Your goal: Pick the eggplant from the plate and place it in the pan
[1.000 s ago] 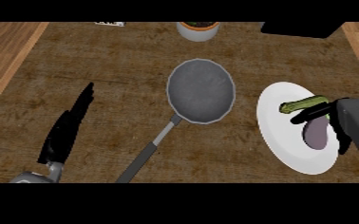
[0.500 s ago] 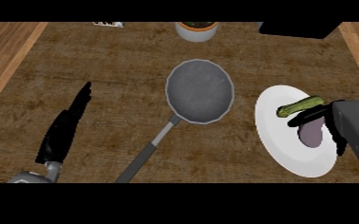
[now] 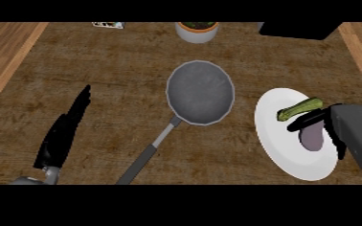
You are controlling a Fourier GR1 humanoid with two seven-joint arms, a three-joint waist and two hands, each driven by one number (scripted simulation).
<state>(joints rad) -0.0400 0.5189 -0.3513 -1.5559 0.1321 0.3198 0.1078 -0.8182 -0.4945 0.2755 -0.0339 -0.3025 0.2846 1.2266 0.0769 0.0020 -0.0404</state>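
A purple eggplant (image 3: 311,137) with a green stem (image 3: 299,108) lies on the white plate (image 3: 283,143) at the right. My right hand (image 3: 338,129) comes in from the right edge, its fingers curled over the eggplant and hiding much of it. The grey pan (image 3: 200,92) sits in the middle of the counter, its handle (image 3: 147,157) pointing toward the lower left. My left hand (image 3: 63,131) rests open at the lower left, fingers straight and pointing up, well away from the pan.
A white pot with a plant (image 3: 197,30) stands at the back centre. A black object (image 3: 300,29) sits at the back right, and a small item (image 3: 108,25) at the back left. Lighter wood strips border both sides.
My right hand has shifted slightly left and down with the plate, its grip on the eggplant about the same. The left hand and pan have not moved.
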